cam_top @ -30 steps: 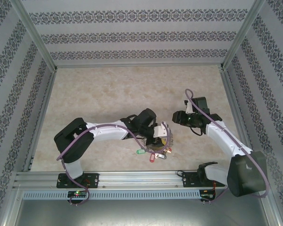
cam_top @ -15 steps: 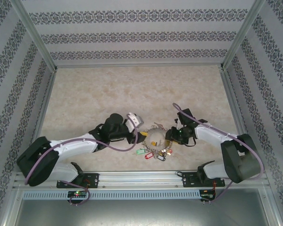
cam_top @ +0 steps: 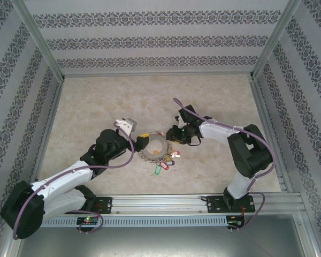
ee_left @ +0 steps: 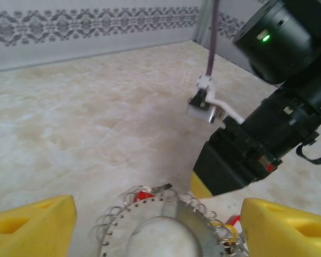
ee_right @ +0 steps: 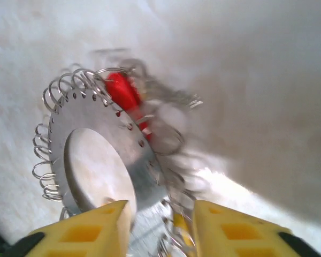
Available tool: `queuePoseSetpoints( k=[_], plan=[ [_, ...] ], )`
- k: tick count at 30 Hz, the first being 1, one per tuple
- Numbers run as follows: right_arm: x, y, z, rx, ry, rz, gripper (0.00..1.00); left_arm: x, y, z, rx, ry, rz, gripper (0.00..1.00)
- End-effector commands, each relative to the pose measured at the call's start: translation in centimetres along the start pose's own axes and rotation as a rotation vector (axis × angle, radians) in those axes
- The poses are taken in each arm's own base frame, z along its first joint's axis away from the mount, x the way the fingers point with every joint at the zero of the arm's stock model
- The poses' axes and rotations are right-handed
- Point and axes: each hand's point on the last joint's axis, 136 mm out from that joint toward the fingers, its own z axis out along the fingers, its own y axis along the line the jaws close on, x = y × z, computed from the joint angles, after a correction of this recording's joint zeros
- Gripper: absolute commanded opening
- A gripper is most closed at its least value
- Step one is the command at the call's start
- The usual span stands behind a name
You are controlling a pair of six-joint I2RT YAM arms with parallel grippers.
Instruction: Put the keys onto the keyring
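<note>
Presently: large silver-grey metal keyring (ee_right: pixel 96 115), fringed with small tagged keys (cam_top: pixel 163 160), lies below and beyond my wide left jaws; right jaws straddle its rim, grip unclear.

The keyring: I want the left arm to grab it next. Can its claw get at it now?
Probably yes. The left claw stands open well above the keyring, nothing between. The right claw seems to grip the opposite rim, leaving this side free.
</note>
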Motion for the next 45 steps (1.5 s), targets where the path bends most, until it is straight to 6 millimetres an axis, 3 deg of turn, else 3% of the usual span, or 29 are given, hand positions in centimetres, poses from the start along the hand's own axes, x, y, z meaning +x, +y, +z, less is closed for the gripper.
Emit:
queuePoseSetpoints(
  k=[1, 3, 5, 8, 9, 12, 15, 20, 24, 25, 26, 28, 30, 33, 45],
  plan=[
    [-3.6, -3.1, -3.5, 0.239, -0.137, -0.084, 0.44, 1.0, 2.9, -0.8, -0.118, 0.028, -0.048, 0.89],
    [-5.8, -6.9, -6.5, 0.358, -0.221, -0.041, 0.43, 0.7, 4.9, -1.6, -0.199, 0.008, -0.060, 0.99],
    [-7.8, -9.2, -10.0, 0.445, -0.375, -0.065, 0.44, 0.8, 7.8, -2.9, -0.335, -0.001, -0.073, 1.00],
    [-9.6, -10.9, -15.1, 0.605, -0.595, -0.224, 0.55, 1.3, 13.5, -6.1, -0.617, 0.014, -0.090, 0.99],
    [-10.0, -11.5, -16.4, 0.665, -0.654, -0.268, 0.64, 1.7, 15.3, -7.3, -0.706, 0.025, -0.093, 0.99],
    [-10.8, -14.5, -18.1, 0.788, -0.811, -0.319, 0.71, 2.1, 18.7, -9.1, -0.851, 0.044, -0.066, 1.00],
    [-10.9, -14.8, -17.5, 0.681, -0.957, -0.382, 0.72, 2.8, 19.9, -8.1, -0.847, 0.080, 0.036, 0.99],
    [-11.5, -15.1, -16.1, 0.569, -0.996, -0.454, 0.70, 4.7, 20.6, -4.2, -0.726, 0.086, 0.095, 1.00],
    [-9.7, -15.7, -15.1, 0.398, -1.046, -0.485, 0.72, 5.2, 21.6, -2.0, -0.657, 0.026, 0.126, 1.00],
    [-9.7, -15.5, -15.3, 0.385, -1.089, -0.491, 0.74, 5.5, 22.3, -1.8, -0.667, 0.037, 0.103, 1.00],
    [-10.1, -15.5, -15.5, 0.392, -1.091, -0.487, 0.83, 5.9, 23.0, -2.1, -0.670, 0.038, 0.061, 0.99],
    [-11.1, -17.0, -16.0, 0.491, -1.044, -0.394, 0.86, 7.2, 23.1, -2.0, -0.600, 0.016, 0.026, 1.00],
    [-11.5, -17.6, -16.4, 0.510, -1.080, -0.355, 0.98, 6.5, 23.8, -1.5, -0.602, 0.006, 0.015, 1.00],
    [-11.4, -17.8, -16.6, 0.529, -1.068, -0.342, 0.98, 7.1, 25.9, -1.9, -0.708, 0.064, -0.053, 1.00],
    [-11.4, -16.9, -15.9, 0.488, -1.046, -0.397, 0.98, 7.2, 25.9, -1.9, -0.712, 0.074, -0.053, 1.00]
  ],
)
